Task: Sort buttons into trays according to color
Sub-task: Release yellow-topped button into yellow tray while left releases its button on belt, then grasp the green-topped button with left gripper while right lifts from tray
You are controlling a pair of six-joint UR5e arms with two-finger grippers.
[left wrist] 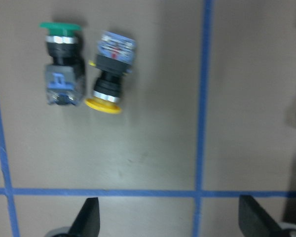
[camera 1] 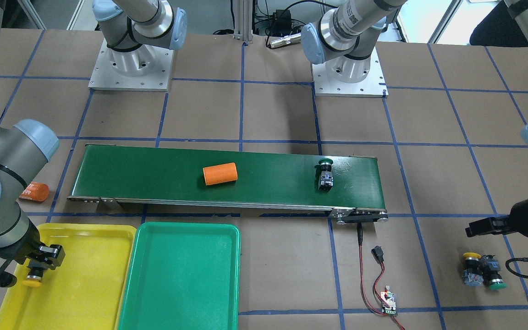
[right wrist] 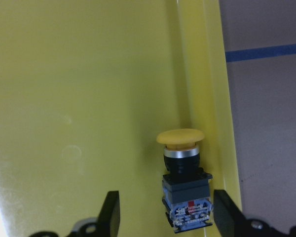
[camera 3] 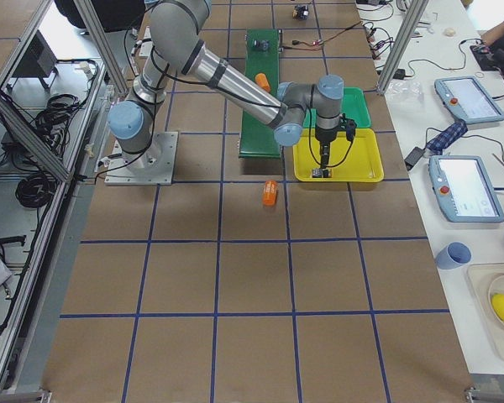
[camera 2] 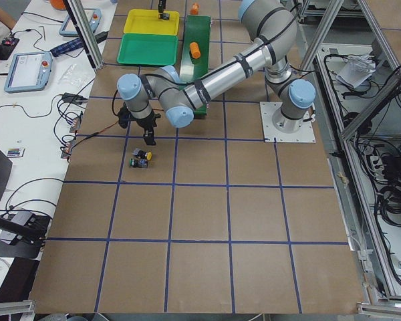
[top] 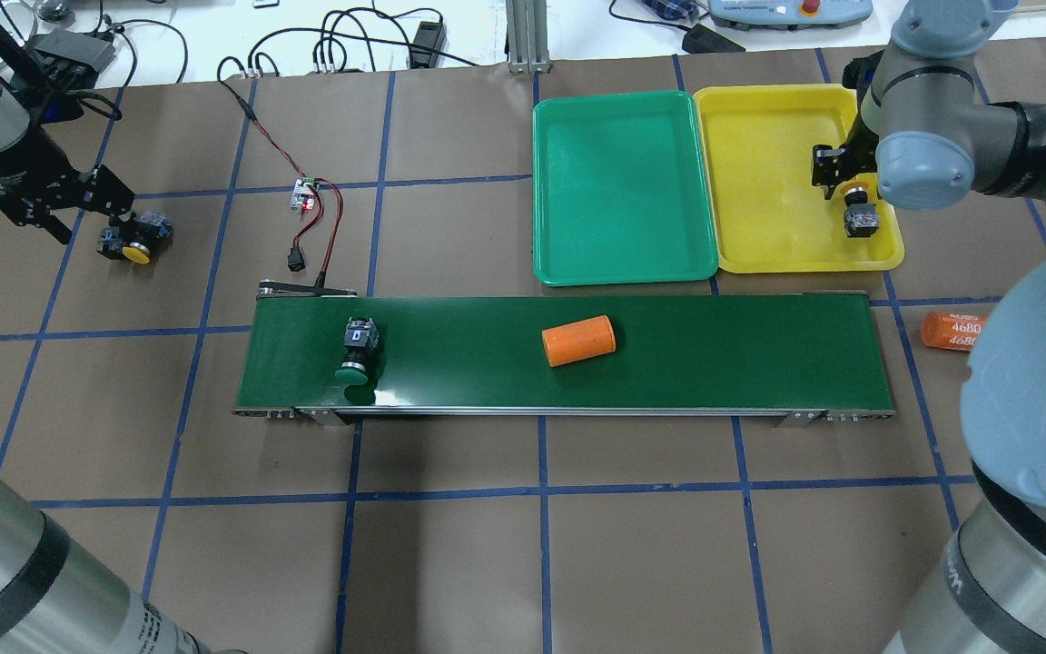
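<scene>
My right gripper (top: 841,182) hangs open over the yellow tray (top: 759,182). A yellow button (right wrist: 183,182) lies on the tray floor against the tray wall, between and below the spread fingers (right wrist: 111,215); it also shows in the overhead view (top: 859,216). My left gripper (left wrist: 170,217) is open and empty above the table, a short way from a green button (left wrist: 64,69) and a yellow button (left wrist: 111,74) lying side by side. Another green button (top: 358,350) lies on the conveyor belt. The green tray (top: 623,186) holds nothing.
An orange cylinder (top: 578,340) lies on the dark-green conveyor belt (top: 714,345). A second orange cylinder marked 4680 (top: 952,329) lies on the table past the belt's end. A small circuit board with red and black wires (top: 305,195) sits behind the belt.
</scene>
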